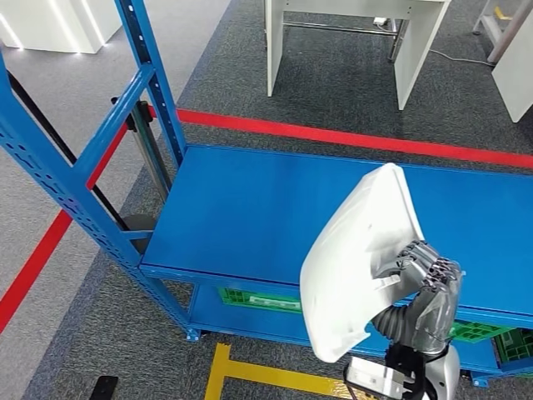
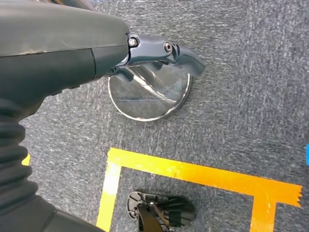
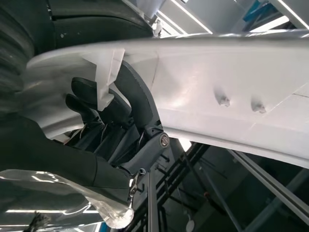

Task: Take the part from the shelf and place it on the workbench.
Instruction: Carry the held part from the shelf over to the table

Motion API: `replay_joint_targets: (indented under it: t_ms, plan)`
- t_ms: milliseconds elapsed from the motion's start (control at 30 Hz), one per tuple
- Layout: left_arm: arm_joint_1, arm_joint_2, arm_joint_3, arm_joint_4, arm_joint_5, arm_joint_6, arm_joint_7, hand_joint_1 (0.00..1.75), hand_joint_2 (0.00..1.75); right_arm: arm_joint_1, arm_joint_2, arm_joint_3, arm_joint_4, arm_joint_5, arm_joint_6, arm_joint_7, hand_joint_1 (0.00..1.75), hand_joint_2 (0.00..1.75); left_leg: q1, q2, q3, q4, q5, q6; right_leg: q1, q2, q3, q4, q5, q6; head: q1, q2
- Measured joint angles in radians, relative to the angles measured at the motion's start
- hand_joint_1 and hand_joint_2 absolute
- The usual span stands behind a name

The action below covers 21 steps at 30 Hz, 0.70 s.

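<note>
The part (image 1: 358, 258) is a large white curved plastic shell, held up in front of the blue shelf (image 1: 283, 208) at the lower right of the head view. My right hand (image 1: 429, 282) grips it by its right edge, tilted, above the shelf's front edge. Close up in the right wrist view, the dark fingers (image 3: 120, 104) wrap a rib on the underside of the white part (image 3: 226, 72). My left hand (image 2: 160, 50) hangs over the grey carpet with its fingers stretched out and nothing in them.
The shelf's top deck is bare, with blue uprights (image 1: 75, 175) on the left and green crates (image 1: 251, 297) on the lower level. A red floor line (image 1: 346, 137) runs behind it, a white table (image 1: 408, 42) stands farther back. Yellow tape (image 2: 182, 169) and a round metal foot (image 2: 149, 96) lie below my left hand.
</note>
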Motion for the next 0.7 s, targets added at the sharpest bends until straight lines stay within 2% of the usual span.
replay_joint_targets:
  t_ms: [267,700]
  plan:
    - [0.001,0.000,0.002,0.000,0.008,0.003,-0.009,0.00,1.75,0.026,0.006,0.033,-0.021,-0.003,-0.039,-0.002,1.75,1.75,0.000,0.000,0.000,0.000,0.000,0.000,0.000,0.000,0.000,0.000,0.000,0.000,0.000,0.000]
    - [0.001,-0.001,0.016,0.000,0.018,0.011,-0.005,0.00,1.75,0.032,0.008,0.050,-0.025,-0.063,-0.046,0.001,1.75,1.75,0.000,0.000,0.000,0.000,0.000,0.000,0.000,0.000,0.000,0.000,0.000,0.000,0.000,0.000]
